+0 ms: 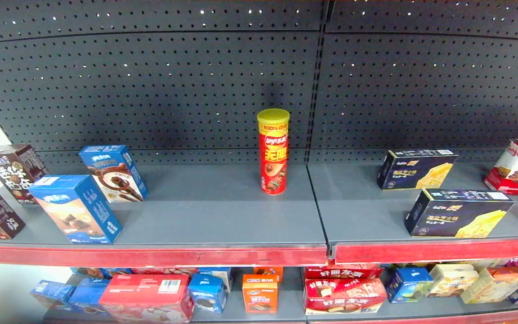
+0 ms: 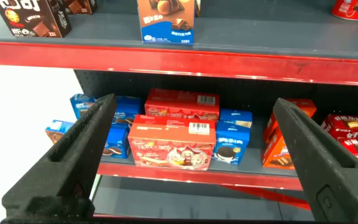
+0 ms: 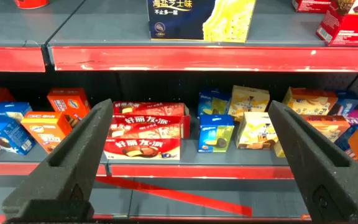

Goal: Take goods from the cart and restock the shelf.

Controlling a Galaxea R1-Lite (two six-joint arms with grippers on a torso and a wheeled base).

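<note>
Fingers [image 2: 73, 162] of the left gripper [image 2: 196, 106] are being held wide apart, and nothing is being gripped between them. Straight ahead of that gap, a red box [image 2: 173, 146] is being seen on the lower shelf [image 2: 185, 177], with blue packs [image 2: 114, 127] just beside it. Higher than this gripper, the red front edge of the upper shelf [image 2: 229, 62] is being seen, and a blue box [image 2: 166, 22] is being seen upright just behind that edge. The right gripper [image 3: 191, 107] is likewise being held fully open and empty. Ahead of its gap, stacked red-and-white boxes [image 3: 145, 140] are being seen on the same lower shelf, with small yellow and blue boxes [image 3: 235, 121] near them. Above this gripper, a dark blue and yellow box [image 3: 201, 18] is being seen close to the upper shelf's front edge. A red chip can [image 1: 273, 150] with a yellow lid is being seen upright toward the back of the upper shelf, higher than both grippers and, sideways, between them, well apart from the boxes on either side.
</note>
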